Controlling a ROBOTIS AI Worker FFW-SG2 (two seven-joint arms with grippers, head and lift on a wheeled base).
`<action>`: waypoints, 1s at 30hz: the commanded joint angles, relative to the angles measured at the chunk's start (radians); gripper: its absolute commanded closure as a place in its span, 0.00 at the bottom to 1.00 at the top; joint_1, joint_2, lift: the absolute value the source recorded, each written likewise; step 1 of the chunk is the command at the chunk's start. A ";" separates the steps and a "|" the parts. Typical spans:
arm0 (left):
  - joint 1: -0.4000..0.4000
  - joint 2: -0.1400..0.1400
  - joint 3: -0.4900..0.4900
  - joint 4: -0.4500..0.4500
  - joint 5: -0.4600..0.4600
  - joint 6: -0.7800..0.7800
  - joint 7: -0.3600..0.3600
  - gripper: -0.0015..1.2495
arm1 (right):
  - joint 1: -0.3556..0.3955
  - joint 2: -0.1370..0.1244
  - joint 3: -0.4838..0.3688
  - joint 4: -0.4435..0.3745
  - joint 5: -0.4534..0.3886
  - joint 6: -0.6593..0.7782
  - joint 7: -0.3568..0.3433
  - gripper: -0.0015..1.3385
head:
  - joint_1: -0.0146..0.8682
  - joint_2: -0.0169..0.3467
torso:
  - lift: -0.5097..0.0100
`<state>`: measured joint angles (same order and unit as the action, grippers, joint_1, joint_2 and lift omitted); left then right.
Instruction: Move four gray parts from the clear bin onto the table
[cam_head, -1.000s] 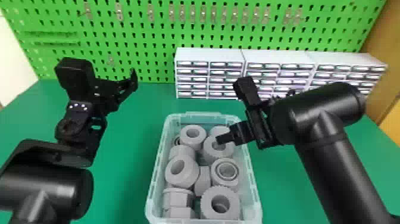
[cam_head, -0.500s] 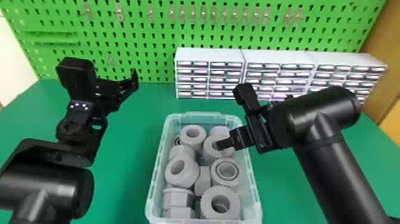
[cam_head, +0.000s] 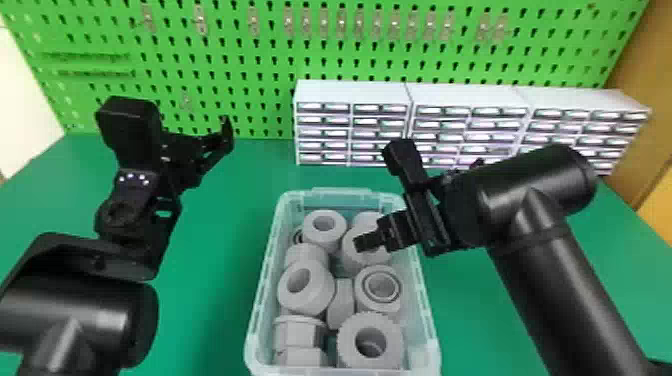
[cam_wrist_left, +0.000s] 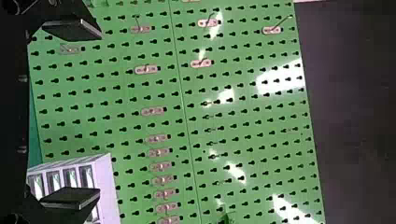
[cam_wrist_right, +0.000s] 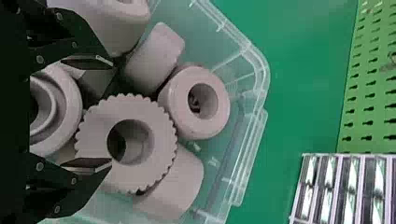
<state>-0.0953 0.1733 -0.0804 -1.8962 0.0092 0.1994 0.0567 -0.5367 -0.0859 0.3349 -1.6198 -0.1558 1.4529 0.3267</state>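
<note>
The right claw (cam_head: 366, 242), fingers spread and holding nothing, hangs over the clear plastic bin (cam_head: 341, 196) at its one o'clock, above a gray, tooth-edged ring (cam_wrist_right: 161, 156). Gray, hollow, rounded parts (cam_head: 306, 290) crowd the bin on the green surface (cam_head: 210, 300). The left claw (cam_head: 212, 151), gaping and empty, hangs toward ten o'clock from it, facing the green pegboard (cam_wrist_left: 243, 140).

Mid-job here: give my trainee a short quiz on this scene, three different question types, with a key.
1. True or false: the left gripper is clamped on a gray part.
2. What stands on the table behind the clear bin? (a) a red toolbox (b) white drawer units (c) a coiled hose
3. Fill in: above the bin, the fingers of the right gripper are ____.

Key: 1 false; 2 b; 3 open
</note>
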 joint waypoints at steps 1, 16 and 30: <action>-0.001 0.000 -0.001 0.000 0.000 0.000 0.000 0.09 | -0.006 -0.001 0.026 0.021 -0.021 -0.034 0.000 0.39 | 0.78 0.14 | 0.89; -0.001 0.000 -0.001 0.003 0.003 0.000 0.000 0.09 | -0.016 -0.005 0.059 0.095 -0.028 -0.112 0.000 0.39 | 0.78 0.14 | 0.89; -0.001 0.000 -0.002 0.008 0.011 0.000 0.000 0.08 | 0.001 -0.008 0.064 0.178 -0.045 -0.220 0.000 0.39 | 0.78 0.14 | 0.89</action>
<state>-0.0966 0.1733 -0.0842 -1.8884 0.0188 0.1994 0.0568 -0.5419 -0.0933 0.3988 -1.4611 -0.1941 1.2634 0.3267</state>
